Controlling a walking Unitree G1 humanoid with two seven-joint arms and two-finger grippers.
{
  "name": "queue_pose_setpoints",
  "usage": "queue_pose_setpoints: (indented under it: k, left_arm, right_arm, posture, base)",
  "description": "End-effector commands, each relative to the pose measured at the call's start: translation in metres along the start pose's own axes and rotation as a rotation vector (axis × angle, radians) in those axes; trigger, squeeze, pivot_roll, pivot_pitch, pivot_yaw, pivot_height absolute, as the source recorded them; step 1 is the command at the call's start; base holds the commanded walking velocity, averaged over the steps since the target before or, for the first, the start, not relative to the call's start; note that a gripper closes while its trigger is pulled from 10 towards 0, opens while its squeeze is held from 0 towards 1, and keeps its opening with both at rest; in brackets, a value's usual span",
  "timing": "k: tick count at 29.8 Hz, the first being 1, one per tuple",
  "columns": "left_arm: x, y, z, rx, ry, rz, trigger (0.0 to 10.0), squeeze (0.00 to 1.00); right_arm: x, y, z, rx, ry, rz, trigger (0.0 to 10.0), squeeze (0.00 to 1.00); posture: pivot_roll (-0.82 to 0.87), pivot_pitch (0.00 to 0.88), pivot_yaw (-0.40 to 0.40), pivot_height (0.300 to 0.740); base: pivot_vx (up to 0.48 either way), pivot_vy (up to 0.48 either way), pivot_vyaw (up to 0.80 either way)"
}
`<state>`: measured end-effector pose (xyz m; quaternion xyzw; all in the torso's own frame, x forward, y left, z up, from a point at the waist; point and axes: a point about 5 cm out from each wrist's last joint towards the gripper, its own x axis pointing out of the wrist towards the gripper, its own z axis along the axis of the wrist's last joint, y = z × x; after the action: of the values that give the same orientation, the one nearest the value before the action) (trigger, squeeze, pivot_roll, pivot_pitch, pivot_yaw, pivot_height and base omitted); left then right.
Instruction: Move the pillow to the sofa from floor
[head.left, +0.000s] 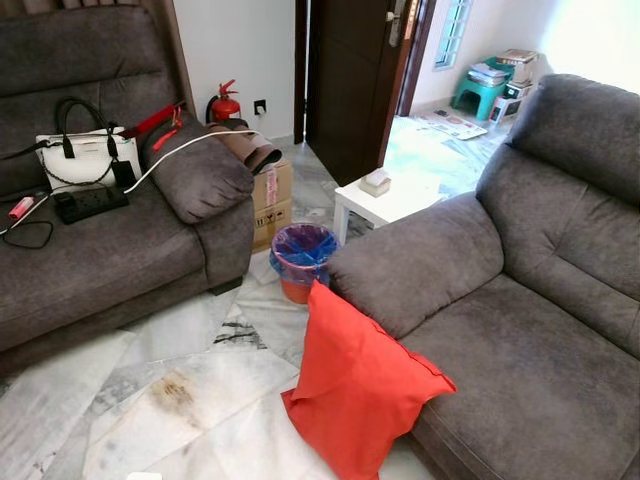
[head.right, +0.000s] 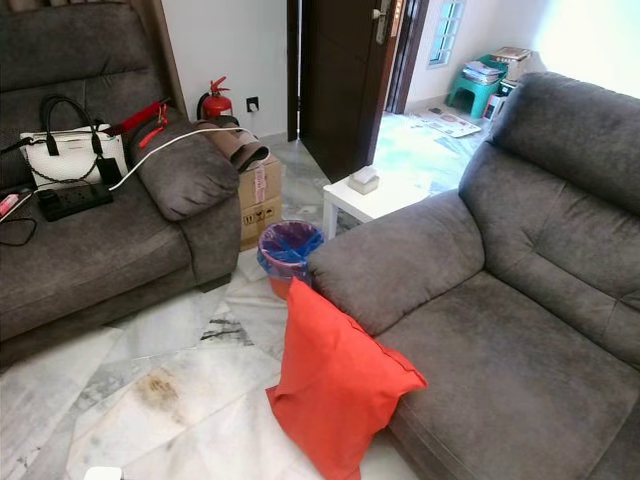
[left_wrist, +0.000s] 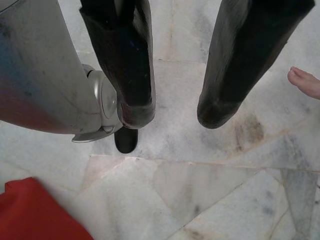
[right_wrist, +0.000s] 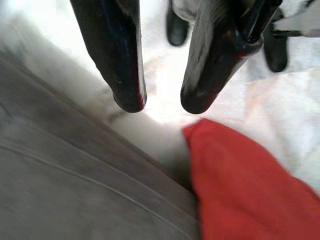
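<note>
**Red pillow on floor against sofa, not yet grasped**

Step in hand, by my read: approach and reach down for the pillow (head.left: 360, 390). Both arms hang low, neither holding anything. Left end effector (left_wrist: 172, 112) points at the marble floor (left_wrist: 210, 190), its two black fingers spread apart with bare tile between them; a corner of red fabric sits at the edge of that wrist view. Right end effector (right_wrist: 162, 102) hovers above the gap where the sofa (head.left: 520, 340) front meets the pillow, fingers parted a little, nothing between them.

To do it well: the right end effector is the closer one, so it makes sense to lower it onto the pillow's upper edge or a corner, pinch a good fold of fabric — a shallow nip would likely slip — then lift clear of the seat edge and set it on the cushion. The second arm could steady the far side if it sags.

Pillow: bright red-orange, square, soft-looking, seams with a thin flange at the edges. It stands tilted on one edge on the floor, leaning against the front of the grey sofa on the robot's right, just below the armrest. A blue-lined bin (head.left: 303, 255) stands near behind it. A person's bare toes (left_wrist: 305, 82) show in the left wrist view — keep clear.
</note>
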<state>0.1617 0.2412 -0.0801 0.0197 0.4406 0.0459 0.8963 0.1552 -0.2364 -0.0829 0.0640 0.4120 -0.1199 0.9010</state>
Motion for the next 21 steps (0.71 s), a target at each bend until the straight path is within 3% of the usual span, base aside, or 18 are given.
queue_pose_setpoints:
  k: [1, 6, 12, 14, 21]
  left_arm:
    - [0.000, 0.000, -0.001, -0.012, 0.005, 0.002, 10.0, 0.00]
    - [-0.001, 0.000, -0.002, -0.014, 0.006, -0.006, 10.0, 0.00]
    - [-0.001, 0.002, -0.004, -0.010, 0.014, -0.003, 10.0, 0.00]
    - [-0.001, 0.002, -0.004, -0.007, 0.015, -0.004, 10.0, 0.00]
    - [-0.001, 0.001, -0.004, -0.009, 0.011, -0.008, 10.0, 0.00]
  right_arm:
    - [0.000, 0.004, -0.002, -0.009, 0.021, 0.009, 10.0, 0.00]
    - [0.002, 0.006, 0.001, -0.040, 0.013, 0.003, 10.0, 0.00]
    - [-0.001, 0.000, -0.008, -0.032, 0.055, -0.027, 10.0, 0.00]
    - [-0.002, -0.001, -0.010, 0.002, 0.059, -0.029, 10.0, 0.00]
    - [-0.002, -0.001, -0.012, -0.012, 0.077, -0.018, 10.0, 0.00]
  posture:
    - [0.17, 0.055, -0.024, 0.740]
    - [0.18, 0.065, -0.025, 0.740]
    - [0.17, 0.070, -0.023, 0.740]
    - [0.16, 0.073, -0.020, 0.740]
    - [0.17, 0.075, -0.023, 0.740]
  base:
    - [0.000, 0.000, 0.00]
    - [0.000, 0.000, 0.00]
    - [0.000, 0.000, 0.75]
    - [0.000, 0.000, 0.00]
    - [0.000, 0.000, 0.00]
